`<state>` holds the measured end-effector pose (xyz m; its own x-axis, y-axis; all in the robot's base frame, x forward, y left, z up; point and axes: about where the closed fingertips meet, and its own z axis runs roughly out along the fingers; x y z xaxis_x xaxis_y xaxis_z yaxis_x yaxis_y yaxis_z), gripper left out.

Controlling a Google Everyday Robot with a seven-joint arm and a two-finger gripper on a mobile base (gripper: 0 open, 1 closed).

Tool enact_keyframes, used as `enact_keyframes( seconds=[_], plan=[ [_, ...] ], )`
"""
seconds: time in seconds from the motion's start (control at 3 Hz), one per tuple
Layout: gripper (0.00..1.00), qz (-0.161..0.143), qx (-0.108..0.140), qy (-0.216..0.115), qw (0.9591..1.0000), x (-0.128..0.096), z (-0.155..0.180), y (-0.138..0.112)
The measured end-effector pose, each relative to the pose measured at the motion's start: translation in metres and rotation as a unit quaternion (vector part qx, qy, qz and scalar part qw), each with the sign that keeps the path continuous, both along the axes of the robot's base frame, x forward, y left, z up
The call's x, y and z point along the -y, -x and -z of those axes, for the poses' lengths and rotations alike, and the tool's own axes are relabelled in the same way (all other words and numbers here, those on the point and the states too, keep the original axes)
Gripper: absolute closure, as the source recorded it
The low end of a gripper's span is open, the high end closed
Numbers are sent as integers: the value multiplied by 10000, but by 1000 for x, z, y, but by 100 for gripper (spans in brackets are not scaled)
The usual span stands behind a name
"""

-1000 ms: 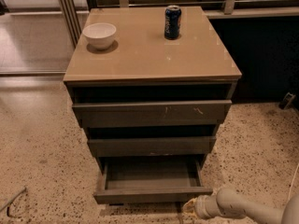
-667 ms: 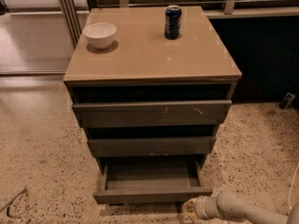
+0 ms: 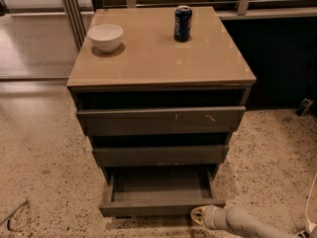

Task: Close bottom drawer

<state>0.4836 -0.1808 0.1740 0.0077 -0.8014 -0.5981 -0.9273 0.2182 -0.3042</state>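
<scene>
The bottom drawer (image 3: pixel 161 207) stands pulled well out at the foot of the cabinet (image 3: pixel 158 81), its flat front projecting past the cabinet's front edge and its shallow box open to view, with nothing seen inside. The gripper (image 3: pixel 198 215) is low down, just in front of the drawer's front panel and below the cabinet's front right corner, at the end of a pale arm that enters from the lower right. Whether it is open or closed cannot be told, and no object is seen in it.

The drawer looks like stiff panel board, and being empty it is probably light and should run back easily on its slides. It has no handle or lip, so there is nothing to grip; the sensible contact is a flat push against the front face. The gripper sits right of the panel's middle, and a push there may twist the box in its guides, so a spot nearer the centre seems safer. The face looks smooth, so pressing square-on should limit slipping. Nothing about it seems fragile.

The middle drawer (image 3: pixel 161 155) and the scratched top drawer (image 3: pixel 161 119) bear no labels. A dark blue can (image 3: pixel 183 23) stands near the back edge, right of centre; its pale lettering cannot be read. A plain white bowl (image 3: pixel 105 36) sits towards the back left corner
</scene>
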Motion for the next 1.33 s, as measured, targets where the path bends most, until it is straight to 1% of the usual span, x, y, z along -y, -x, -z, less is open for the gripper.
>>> enact_keyframes(
  seconds=[0.33,0.67,1.0,1.33],
  plan=[
    [100,109,283,-20,9995,1,10,-14],
    [100,264,580,-74,9979,4,19,-26],
    [100,416,899,-130,9950,7,25,-40],
    [100,549,1156,-181,9916,12,27,-57]
  ],
)
